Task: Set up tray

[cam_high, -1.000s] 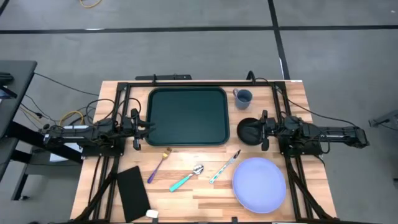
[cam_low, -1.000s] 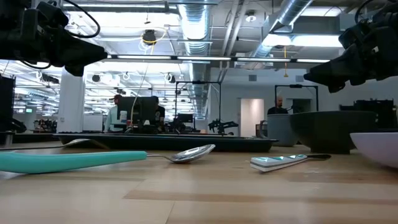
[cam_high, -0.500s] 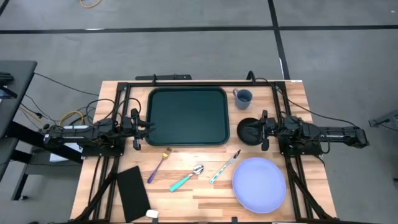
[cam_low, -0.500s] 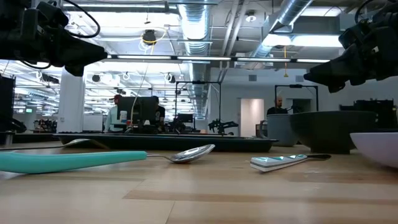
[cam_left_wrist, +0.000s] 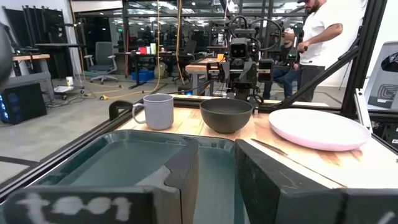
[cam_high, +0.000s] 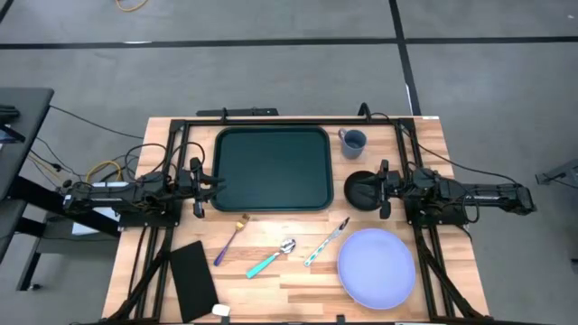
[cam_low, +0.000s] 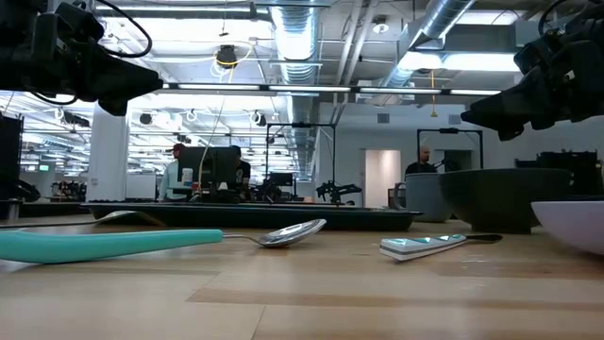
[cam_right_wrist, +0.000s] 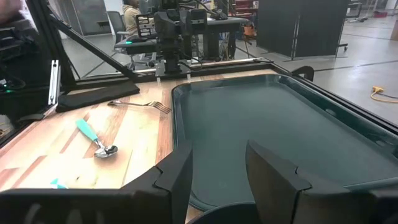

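Light wood planks make up the desk (cam_high: 289, 289), framed by black rails. At its far middle lies the tray (cam_high: 273, 169), dark green with a raised rim, and nothing rests inside it. Just beside its right edge, toward the far corner, stands a grey-blue mug (cam_high: 353, 141), upright; its inside looks empty. Nearer, also right of the tray, sits a dark bowl (cam_high: 362, 190), which looks empty from above. A lavender plate (cam_high: 377, 267) lies bare at the near right.

Between the tray and the near edge lie a fork (cam_high: 231, 238) with a purple handle, a spoon (cam_high: 271, 257) with a teal handle, and a knife (cam_high: 327, 241), all apart from each other. A flat black rectangle (cam_high: 193, 280) lies at the near left.

The left gripper (cam_high: 200, 189) hovers just beside the tray's left edge, its fingers (cam_left_wrist: 180, 177) parted and holding nothing. The right gripper (cam_high: 383, 189) hangs at the bowl's right side, fingers (cam_right_wrist: 273, 171) likewise apart and empty.
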Robot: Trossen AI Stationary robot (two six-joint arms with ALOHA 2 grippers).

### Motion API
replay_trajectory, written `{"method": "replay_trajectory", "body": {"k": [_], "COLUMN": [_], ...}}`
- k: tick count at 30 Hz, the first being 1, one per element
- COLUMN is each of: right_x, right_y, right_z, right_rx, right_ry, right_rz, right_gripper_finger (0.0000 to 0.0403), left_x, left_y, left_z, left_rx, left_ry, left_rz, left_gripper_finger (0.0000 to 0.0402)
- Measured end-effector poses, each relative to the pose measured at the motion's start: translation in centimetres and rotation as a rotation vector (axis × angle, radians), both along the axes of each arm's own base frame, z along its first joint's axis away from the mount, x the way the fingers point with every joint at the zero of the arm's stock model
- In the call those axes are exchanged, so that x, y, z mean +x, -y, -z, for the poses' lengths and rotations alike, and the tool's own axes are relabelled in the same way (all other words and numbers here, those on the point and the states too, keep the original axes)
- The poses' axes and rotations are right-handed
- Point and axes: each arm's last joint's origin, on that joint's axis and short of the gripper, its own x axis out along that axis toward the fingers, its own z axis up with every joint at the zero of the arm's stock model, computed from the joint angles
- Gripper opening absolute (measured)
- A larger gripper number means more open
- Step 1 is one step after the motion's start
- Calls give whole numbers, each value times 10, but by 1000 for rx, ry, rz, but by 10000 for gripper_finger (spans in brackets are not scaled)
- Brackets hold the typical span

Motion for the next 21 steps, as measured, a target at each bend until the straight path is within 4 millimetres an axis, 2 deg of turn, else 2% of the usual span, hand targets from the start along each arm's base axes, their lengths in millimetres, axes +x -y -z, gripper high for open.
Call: {"method": "replay_trajectory", "body": {"k": [17,21], "right_x": [0,0], "right_y": [0,0], "right_z": [0,0], "right_rx": [0,0], "right_ry": [0,0], "right_rz": [0,0], "right_gripper_finger": [138,138], "left_x": [0,0], "left_y": [0,0], "left_z": [0,0], "left_rx": [4,-92], "left_ry": [0,16], "left_rz": [0,5], "left_gripper_finger": [91,91]}}
